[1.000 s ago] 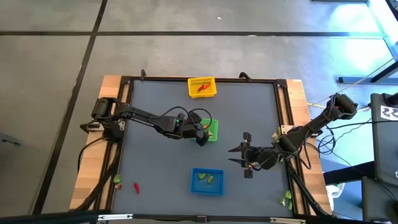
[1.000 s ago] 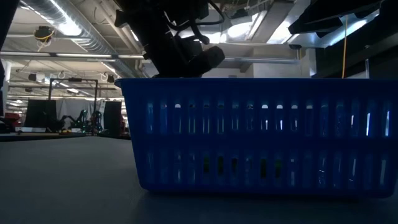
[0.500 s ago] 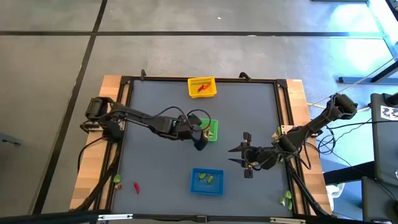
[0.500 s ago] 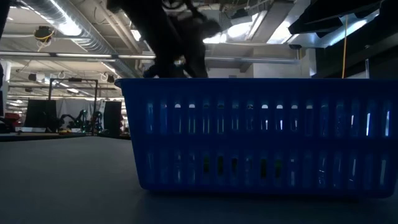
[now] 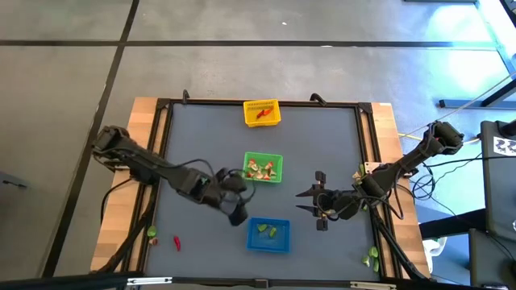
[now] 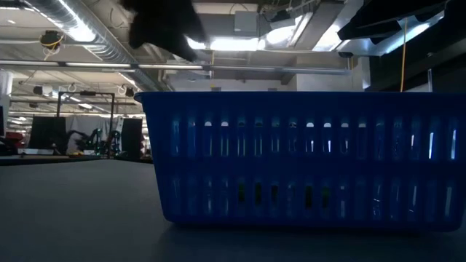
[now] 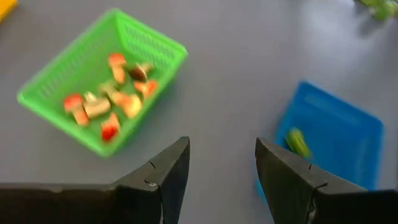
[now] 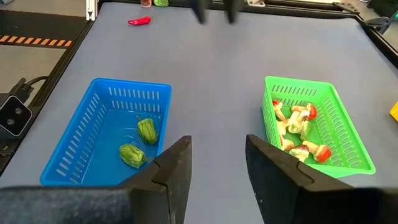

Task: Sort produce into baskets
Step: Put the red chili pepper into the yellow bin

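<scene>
Three mesh baskets stand on the grey table. The yellow basket (image 5: 262,113) at the far edge holds red produce. The green basket (image 5: 264,167) in the middle holds several red and pale pieces (image 7: 115,93). The blue basket (image 5: 268,234) near the front holds light green pieces (image 8: 140,143). My left gripper (image 5: 236,211) hovers open and empty just left of the blue basket, between it and the green one (image 7: 221,146). My right gripper (image 5: 310,201) waits open and empty to the right of both baskets (image 8: 217,143).
Loose produce lies off the mat: a red piece (image 5: 176,242) and a green piece (image 5: 151,234) at the near left, and green pieces (image 5: 372,258) at the near right. In the low view the blue basket (image 6: 306,153) fills the foreground.
My left gripper has swung from above the green basket toward the table's near edge and a little left, rising as it went. It now hangs beside the blue basket. The green basket, covered by the gripper before, now shows in full.
</scene>
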`<state>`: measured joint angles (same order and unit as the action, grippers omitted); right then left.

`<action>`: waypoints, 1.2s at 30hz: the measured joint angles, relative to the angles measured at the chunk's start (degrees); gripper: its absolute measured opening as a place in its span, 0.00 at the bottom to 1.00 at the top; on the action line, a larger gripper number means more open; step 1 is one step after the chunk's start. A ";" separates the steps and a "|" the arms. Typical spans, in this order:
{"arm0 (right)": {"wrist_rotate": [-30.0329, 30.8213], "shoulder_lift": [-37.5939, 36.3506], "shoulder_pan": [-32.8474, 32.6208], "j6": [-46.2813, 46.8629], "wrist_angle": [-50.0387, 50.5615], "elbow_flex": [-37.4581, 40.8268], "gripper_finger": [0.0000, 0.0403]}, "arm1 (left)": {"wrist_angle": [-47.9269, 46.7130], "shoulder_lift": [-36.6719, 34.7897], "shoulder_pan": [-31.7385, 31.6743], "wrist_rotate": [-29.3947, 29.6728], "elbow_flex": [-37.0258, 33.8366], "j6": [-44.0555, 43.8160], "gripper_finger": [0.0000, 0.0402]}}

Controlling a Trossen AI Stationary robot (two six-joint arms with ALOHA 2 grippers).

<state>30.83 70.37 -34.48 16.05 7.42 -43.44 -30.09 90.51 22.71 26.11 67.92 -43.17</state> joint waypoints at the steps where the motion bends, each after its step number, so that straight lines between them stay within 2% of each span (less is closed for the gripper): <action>1: 0.00 0.00 0.00 0.00 -0.02 0.00 0.38 | -1.36 -0.39 1.34 0.00 0.00 -1.33 0.44; 8: 0.00 0.02 0.00 0.00 -0.02 0.00 0.38 | -6.34 -0.77 10.04 -1.48 0.00 -5.77 0.44; 20: 0.00 0.01 0.00 0.00 -0.02 0.00 0.38 | -16.01 -0.75 21.51 -6.78 0.00 -23.68 0.44; 24: -0.02 0.00 0.00 0.00 -0.04 0.00 0.38 | -18.89 -0.75 24.74 -10.24 0.00 -35.13 0.44; 30: -0.02 0.01 0.00 0.00 -0.02 0.01 0.38 | -21.24 -0.24 29.53 -10.67 0.00 -58.83 0.44; 36: -0.02 0.01 0.00 0.00 -0.03 0.00 0.38 | -23.24 2.84 33.09 -13.58 0.00 -74.78 0.44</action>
<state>30.81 70.38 -34.48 16.05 7.39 -43.44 -53.34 93.35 55.80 12.53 67.92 -117.95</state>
